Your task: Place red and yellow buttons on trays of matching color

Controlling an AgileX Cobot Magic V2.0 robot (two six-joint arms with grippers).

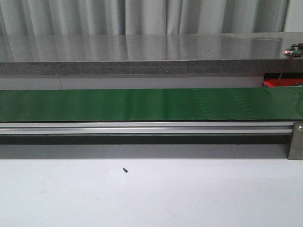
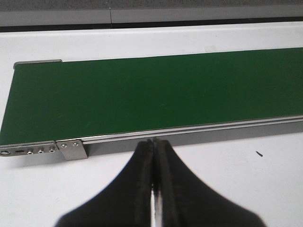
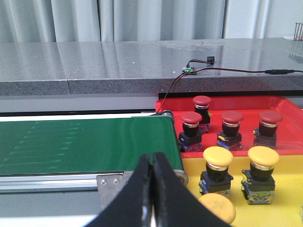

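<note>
In the right wrist view, several red buttons (image 3: 191,118) stand upright on the red tray (image 3: 289,106) just past the end of the green belt (image 3: 85,142). Closer in, three yellow buttons sit on the yellow tray (image 3: 236,203): two upright (image 3: 218,156) (image 3: 263,156), and a third (image 3: 218,208) partly hidden by my finger. My right gripper (image 3: 152,158) is shut and empty, over the belt's end bracket beside the yellow tray. My left gripper (image 2: 154,142) is shut and empty at the belt's near rail. Neither gripper shows in the front view.
The green conveyor belt (image 1: 142,104) runs across the white table, with an aluminium rail (image 1: 142,127) along its front. A grey stone ledge (image 1: 142,52) lies behind it. A corner of the red tray (image 1: 274,83) shows at far right. A small black speck (image 1: 125,170) lies on the table.
</note>
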